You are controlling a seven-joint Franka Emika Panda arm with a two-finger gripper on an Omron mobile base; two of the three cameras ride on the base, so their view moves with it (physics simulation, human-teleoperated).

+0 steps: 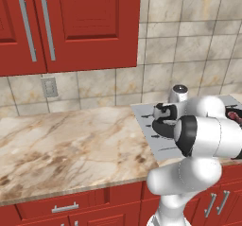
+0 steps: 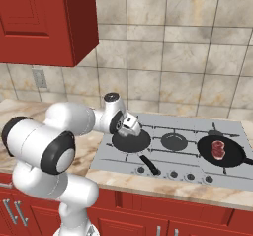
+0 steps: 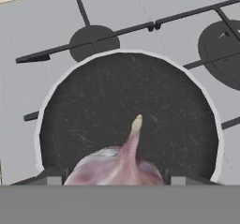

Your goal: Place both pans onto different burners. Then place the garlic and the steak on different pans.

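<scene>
garlic [image 3: 123, 161] sits pinched between my gripper [image 2: 132, 126] fingers, hanging just above the near pan [image 3: 129, 120] on the left side of the cooktop [image 2: 188, 153], so i judge only the release is left. beyond it, toward the cooktop's right side past the centre burner [image 2: 174, 141], the other pan [image 2: 221, 151] already carries the steak [image 2: 218, 148].

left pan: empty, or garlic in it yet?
Empty. In the hand view the garlic sits between the gripper tips, above the bare left pan. The steak lies in the other pan.
</scene>
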